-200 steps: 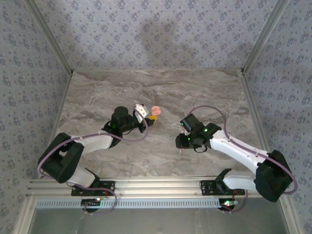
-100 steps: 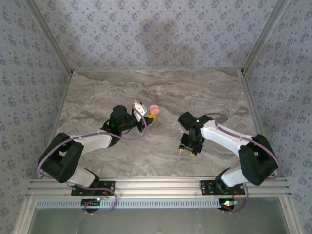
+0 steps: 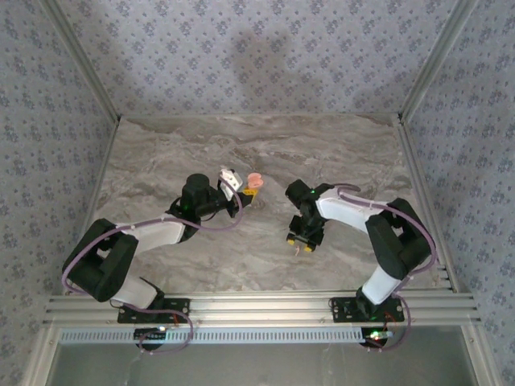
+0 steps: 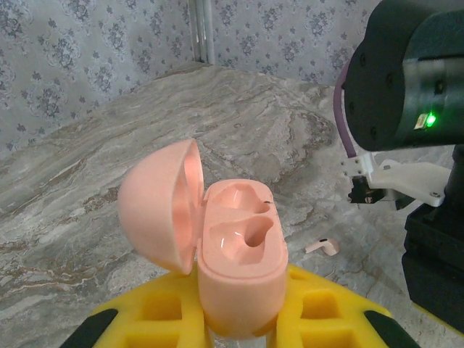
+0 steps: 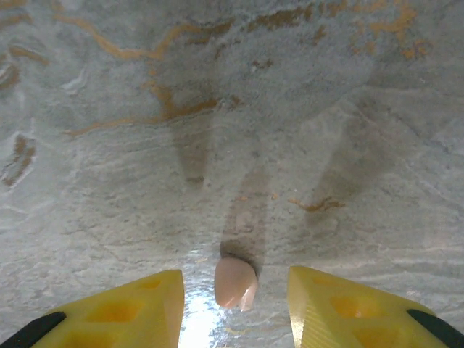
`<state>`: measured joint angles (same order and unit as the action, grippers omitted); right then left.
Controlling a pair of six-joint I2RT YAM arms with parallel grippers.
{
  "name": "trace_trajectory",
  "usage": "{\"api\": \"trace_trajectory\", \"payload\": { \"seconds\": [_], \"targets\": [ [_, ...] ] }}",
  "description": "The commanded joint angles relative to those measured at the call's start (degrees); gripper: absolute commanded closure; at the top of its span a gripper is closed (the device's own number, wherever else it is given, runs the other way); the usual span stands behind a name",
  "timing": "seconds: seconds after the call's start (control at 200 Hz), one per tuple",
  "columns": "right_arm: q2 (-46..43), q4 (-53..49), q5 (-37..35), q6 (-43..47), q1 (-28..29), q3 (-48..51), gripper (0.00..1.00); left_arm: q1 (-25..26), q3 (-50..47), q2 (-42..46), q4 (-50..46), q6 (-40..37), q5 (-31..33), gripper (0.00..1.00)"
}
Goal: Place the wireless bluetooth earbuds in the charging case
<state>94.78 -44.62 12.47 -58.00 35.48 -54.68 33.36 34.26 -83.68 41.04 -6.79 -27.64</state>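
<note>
Hovering over the marble-patterned surface (image 3: 161, 161) toward its near edge, the right pincer (image 3: 302, 242) points straight down. Its yellow fingers (image 5: 138, 304) stand partly apart, and a pale pink earbud (image 5: 235, 282) lies on the surface between them, touched by neither, so it grips nothing yet. To pick well, it should probably drop a little, centre the earbud between the fingers and close gently, since so small and smooth a piece could squirt out sideways.

Farther in, near the middle of the surface, the left pincer (image 3: 249, 191) is clamped tight on the pink charging case (image 4: 239, 246), whose lid is swung open and both wells empty. Keeping it steady should ease the insertion.

Beyond, the veined grey surface runs to its far edge, where floral-papered walls (image 3: 257, 56) and aluminium corner posts (image 3: 80, 60) close it in.
</note>
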Motion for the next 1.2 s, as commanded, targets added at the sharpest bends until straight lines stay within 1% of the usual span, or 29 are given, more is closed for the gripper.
{"api": "trace_trajectory", "payload": {
  "seconds": [0.0, 0.21, 0.335, 0.555, 0.69, 0.884, 1.089, 1.194],
  "targets": [
    [1.25, -0.81, 0.09, 1.12, -0.29, -1.10, 0.60, -0.32, 1.95, 0.06, 0.80, 0.63, -1.28, 0.93],
    [2.29, 0.07, 0.54, 1.21, -0.23, -0.94, 0.67, -0.32, 1.69, 0.26, 0.72, 0.72, -1.04, 0.93],
    [2.41, -0.85, 0.34, 0.86, 0.02, -0.53, 0.68, -0.36, 1.60, 0.35, 0.76, 0.70, -0.99, 0.93],
    [1.47, -0.75, -0.08, 0.31, 0.37, 0.30, 0.76, -0.60, 1.20, 0.21, 1.15, 0.95, -0.93, 0.93],
    [0.35, 0.40, -0.55, -0.18, 0.27, 0.82, 0.78, -0.89, 1.25, 0.12, 1.23, 0.97, -0.92, 0.93],
    [-2.70, 2.59, -1.85, -1.31, 0.36, 1.87, 0.78, -1.31, 1.07, 0.13, 1.46, 1.33, -1.00, 0.93],
    [-8.19, 4.85, -6.04, -0.17, 0.57, 1.51, 0.79, -1.72, 0.56, 0.12, 2.42, 1.99, -1.32, 0.93],
    [-11.92, 8.32, -8.83, 2.11, 0.73, 1.03, 0.80, -2.02, 0.43, 0.13, 3.32, 2.71, -1.99, 0.93]
  ]
}}
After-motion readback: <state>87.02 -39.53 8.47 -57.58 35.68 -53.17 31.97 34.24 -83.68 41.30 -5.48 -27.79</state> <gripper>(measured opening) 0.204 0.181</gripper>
